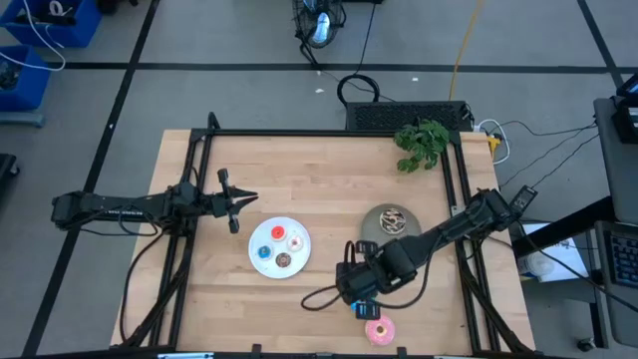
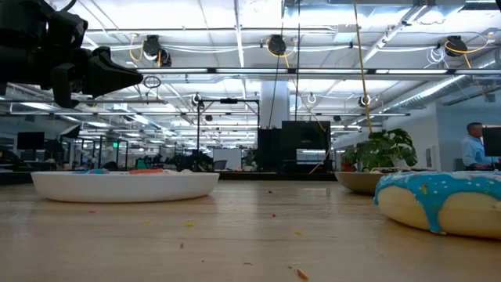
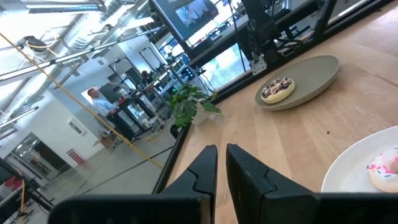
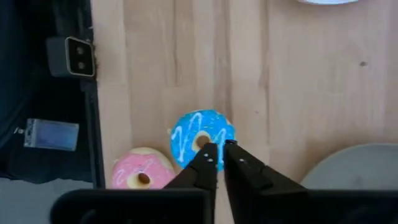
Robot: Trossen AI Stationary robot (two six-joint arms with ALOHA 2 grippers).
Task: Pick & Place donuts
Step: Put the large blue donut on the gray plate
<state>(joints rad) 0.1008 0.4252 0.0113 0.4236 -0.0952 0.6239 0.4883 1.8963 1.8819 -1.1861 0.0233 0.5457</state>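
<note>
The larger blue donut [image 1: 365, 310] [image 4: 202, 137] [image 2: 438, 200] lies flat on the table near its near edge, with the pink donut [image 1: 380, 331] [image 4: 143, 173] beside it. My right gripper [image 4: 216, 148] [image 1: 359, 295] hangs over the blue donut, fingers shut and pointing down, and the low view shows nothing on the donut's top. The brown sprinkled donut [image 1: 393, 219] [image 3: 277, 89] sits on the grey plate [image 1: 377, 227]. Several tiny donuts lie on the white plate [image 1: 261, 267]: red [image 1: 277, 234], blue [image 1: 264, 252], pink-white [image 1: 295, 240] [image 3: 385, 169] and brown [image 1: 284, 260]. My left gripper [image 1: 247, 198] [image 3: 221, 149] [image 2: 137, 78] waits slightly open, raised left of the white plate.
A green plant [image 1: 423, 143] [image 3: 189, 106] stands at the table's far right corner. Black frame rails [image 1: 199, 179] run along the left and right sides. A cable [image 1: 319, 297] loops in the air left of my right gripper. Bare wood lies between the two plates.
</note>
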